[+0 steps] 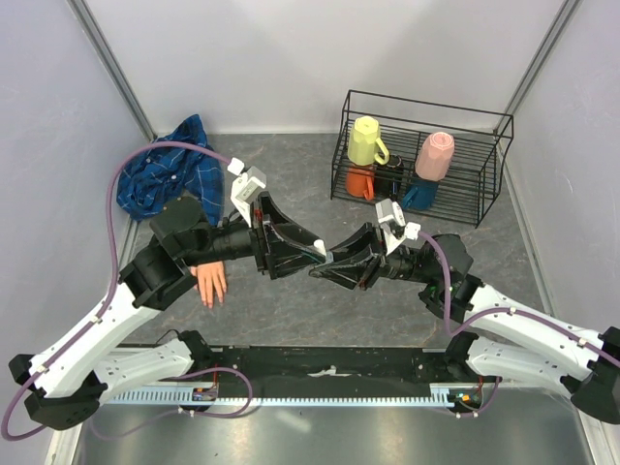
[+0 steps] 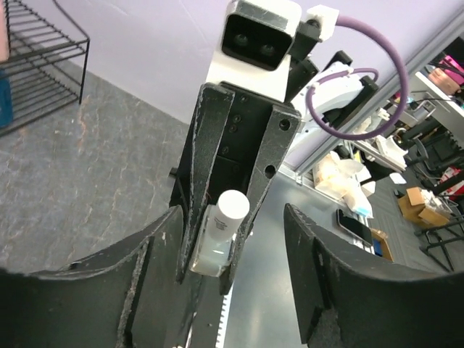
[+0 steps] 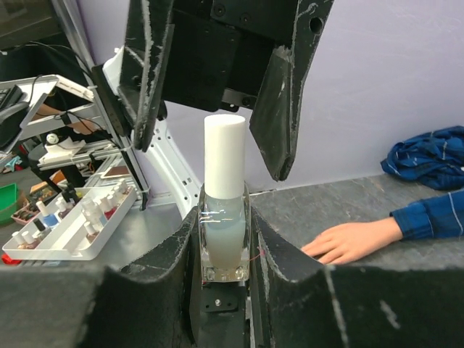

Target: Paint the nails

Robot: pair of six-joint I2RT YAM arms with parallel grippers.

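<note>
Right gripper (image 3: 223, 221) clamps a white-capped bottle (image 3: 225, 156), left gripper (image 2: 232, 214) parted, above grey mottled table (image 1: 291, 320) between pale walls (image 1: 320, 58).

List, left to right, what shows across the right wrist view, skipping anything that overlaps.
White tray of small bottles → white-capped bottle → mannequin hand → blue plaid sleeve. The other arm's fingers overlap the bottle, so they are left out.

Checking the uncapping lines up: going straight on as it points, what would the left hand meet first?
Likely the white cap of the polish bottle gripped by the right hand, lined up between the left hand's open fingers.
</note>
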